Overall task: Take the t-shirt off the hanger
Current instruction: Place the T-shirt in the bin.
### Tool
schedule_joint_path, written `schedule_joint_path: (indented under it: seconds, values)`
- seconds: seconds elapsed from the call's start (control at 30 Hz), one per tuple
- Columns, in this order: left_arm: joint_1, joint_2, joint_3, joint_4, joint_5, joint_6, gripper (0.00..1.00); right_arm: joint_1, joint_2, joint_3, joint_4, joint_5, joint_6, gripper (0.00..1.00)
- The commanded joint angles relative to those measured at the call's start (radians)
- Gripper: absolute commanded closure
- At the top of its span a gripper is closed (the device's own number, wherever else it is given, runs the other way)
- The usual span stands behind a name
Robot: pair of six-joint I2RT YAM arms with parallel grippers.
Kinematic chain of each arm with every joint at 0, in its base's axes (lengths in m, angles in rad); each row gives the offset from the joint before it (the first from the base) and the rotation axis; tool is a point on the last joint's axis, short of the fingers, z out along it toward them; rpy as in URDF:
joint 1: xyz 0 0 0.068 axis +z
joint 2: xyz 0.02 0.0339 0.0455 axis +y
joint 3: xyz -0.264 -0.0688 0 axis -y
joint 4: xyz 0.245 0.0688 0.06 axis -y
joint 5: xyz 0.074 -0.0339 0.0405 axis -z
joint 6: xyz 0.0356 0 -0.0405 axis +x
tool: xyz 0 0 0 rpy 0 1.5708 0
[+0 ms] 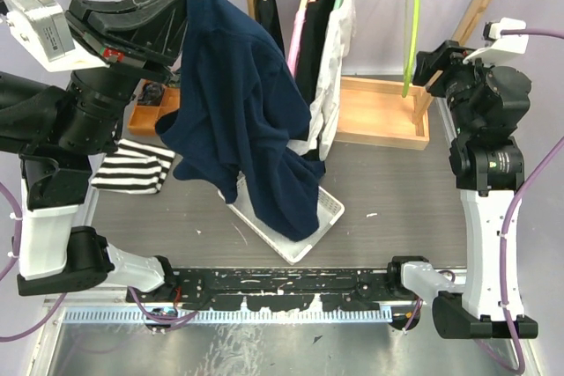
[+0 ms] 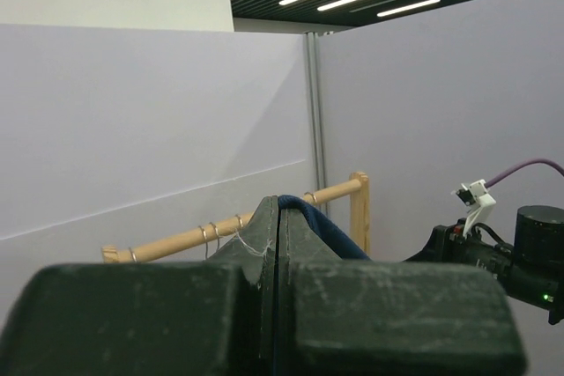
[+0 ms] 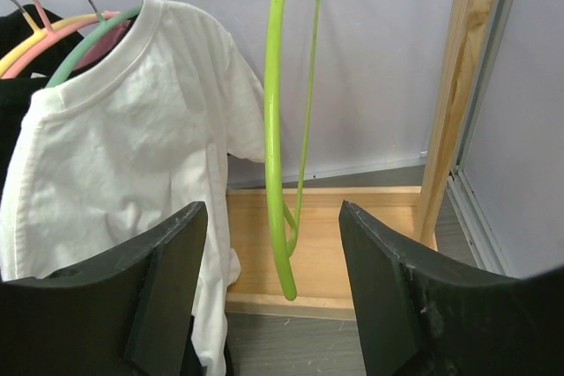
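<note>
Top external view: your left claw (image 1: 183,2) raised high, clenched on navy t-shirt (image 1: 238,103); shirt hangs from it, well apart from green hanger (image 1: 411,33), lower hem over white basket (image 1: 328,210) on desk (image 1: 397,209). Right wrist view: your right claw (image 3: 273,213) released, jaws spread, empty; green hanger hangs from wooden rack (image 3: 454,85) just ahead, white shirt (image 3: 132,147) beside it

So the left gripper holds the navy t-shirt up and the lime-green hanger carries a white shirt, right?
No: the lime-green hanger is bare, as the right wrist view shows; the white shirt hangs beside it. The left gripper does hold the navy t-shirt up.
</note>
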Motion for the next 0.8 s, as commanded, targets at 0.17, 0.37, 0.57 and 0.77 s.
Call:
schedule_joint_path:
  seconds: [0.17, 0.37, 0.57, 0.77]
  values:
    - [-0.001, -0.024, -0.028, 0.002, -0.074, 0.012, 1.0, -0.004, -0.043, -0.027, 0.023, -0.021, 0.041, 0.32]
    - [-0.002, -0.057, -0.118, -0.012, -0.099, -0.031, 1.0, -0.004, -0.068, -0.061, 0.02, -0.037, 0.055, 0.32]
    - [-0.001, -0.034, -0.133, -0.054, -0.075, -0.096, 1.0, -0.004, -0.098, -0.1, 0.021, -0.047, 0.072, 0.32]
    - [-0.001, 0.0, -0.156, -0.101, -0.038, -0.172, 1.0, -0.004, -0.114, -0.128, 0.026, -0.059, 0.089, 0.31]
